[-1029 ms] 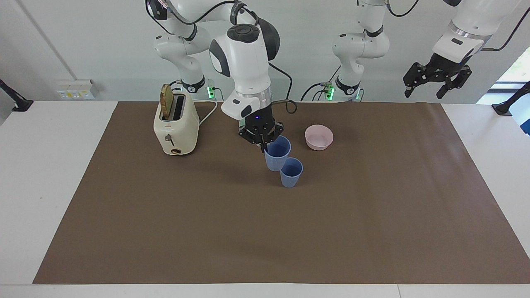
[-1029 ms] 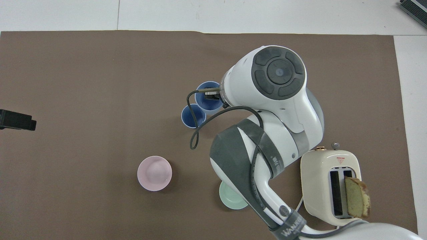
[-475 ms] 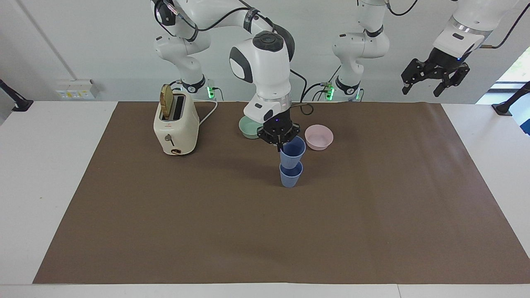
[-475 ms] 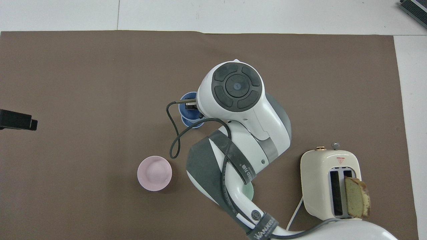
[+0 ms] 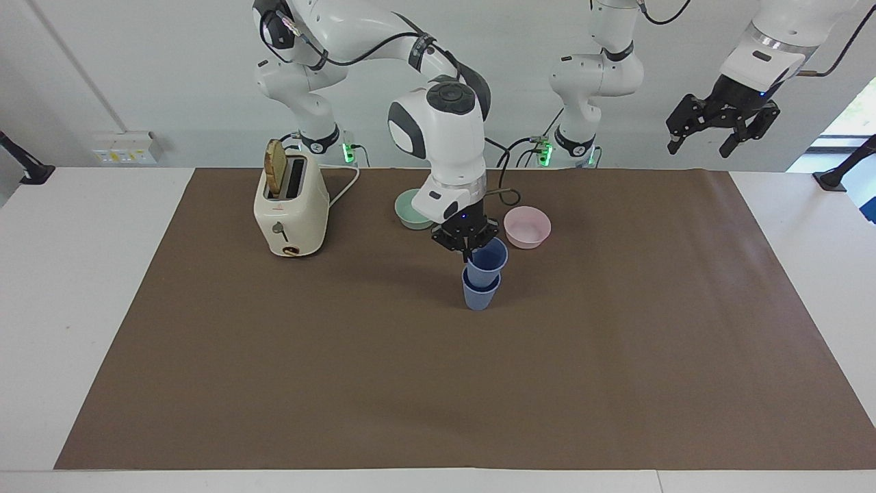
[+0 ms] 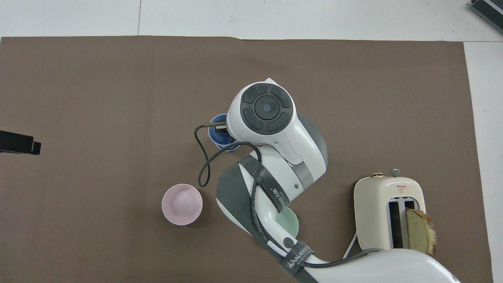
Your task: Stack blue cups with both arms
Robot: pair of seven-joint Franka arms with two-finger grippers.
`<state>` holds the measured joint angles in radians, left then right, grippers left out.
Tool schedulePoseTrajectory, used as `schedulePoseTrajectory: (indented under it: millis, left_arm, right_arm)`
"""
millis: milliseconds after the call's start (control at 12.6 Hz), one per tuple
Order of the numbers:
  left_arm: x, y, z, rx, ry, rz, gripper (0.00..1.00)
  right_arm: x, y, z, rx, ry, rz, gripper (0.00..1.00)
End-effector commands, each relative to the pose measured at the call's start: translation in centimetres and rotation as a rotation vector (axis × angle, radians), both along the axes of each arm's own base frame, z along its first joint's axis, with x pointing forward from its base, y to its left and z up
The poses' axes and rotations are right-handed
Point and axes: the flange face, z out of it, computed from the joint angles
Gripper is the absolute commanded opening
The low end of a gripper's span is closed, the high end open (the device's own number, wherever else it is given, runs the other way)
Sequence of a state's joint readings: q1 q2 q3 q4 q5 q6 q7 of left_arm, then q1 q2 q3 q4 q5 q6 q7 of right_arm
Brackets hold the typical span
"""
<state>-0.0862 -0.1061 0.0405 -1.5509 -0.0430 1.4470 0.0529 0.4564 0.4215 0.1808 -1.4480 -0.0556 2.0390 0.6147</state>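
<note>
Over the last second the right gripper (image 5: 469, 248) had carried its blue cup (image 5: 486, 259) sideways from beside the standing cup (image 5: 480, 293) to directly over it, then lowered it, so that the held cup's base now sat partway inside the lower one. The fingers were clamped on the upper cup's rim at the side nearer the toaster, one finger inside and one outside. The lower cup stood on the brown mat (image 5: 616, 356) straight beneath the gripper; the pink bowl (image 5: 527, 226) lay just beside the gripper toward the left arm's end, the mint-green bowl (image 5: 411, 209) beside it toward the toaster (image 5: 291, 207). In the overhead view the right arm hid most of the pair, with only a crescent of blue rim (image 6: 215, 131) showing.

The left gripper (image 5: 723, 125) waited high off the mat's edge, its fingers spread and empty.

The upper cup appeared to lean slightly. If it was pressed down off-axis, its wall could wedge against the lower rim and tip the light standing cup. Releasing before it seated could also leave it cocked, and a finger dragging out might lift both cups.
</note>
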Motion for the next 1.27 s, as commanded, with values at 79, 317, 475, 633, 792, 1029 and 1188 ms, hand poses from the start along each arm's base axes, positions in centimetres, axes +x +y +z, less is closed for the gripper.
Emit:
schedulePoseTrajectory:
  millis: [79,317,475,633,792,1029,1188]
  left_arm:
    - [-0.4,0.1,0.0,-0.006,0.020,0.008,1.00]
    - [-0.4,0.4,0.0,-0.006,0.021,0.011,1.00]
    - [-0.4,0.3,0.0,-0.006,0.021,0.011,1.00]
    - [-0.4,0.3,0.0,-0.006,0.021,0.009,1.00]
    - [-0.4,0.4,0.0,-0.006,0.020,0.012,1.00]
    - [-0.4,0.3,0.0,-0.006,0.020,0.009,1.00]
    - [-0.2,0.4,-0.1,-0.007,0.015,0.009,1.00]
  right_arm:
    - [-0.6,0.3,-2.1,0.004,-0.031,0.032,0.00]
    - [-0.4,0.4,-2.1,0.015,-0.043,0.033,0.12]
    - [-0.4,0.3,-1.8,0.021,-0.042,0.027,0.37]
    - [-0.6,0.1,-0.7,0.023,-0.045,0.016,0.61]
    - [-0.9,-1.1,1.8,0.022,-0.053,-0.003,0.78]
    - [-0.6,-5.9,6.5,0.002,-0.043,-0.095,1.00]
    - [-0.2,-10.7,9.3,-0.019,-0.033,-0.165,1.00]
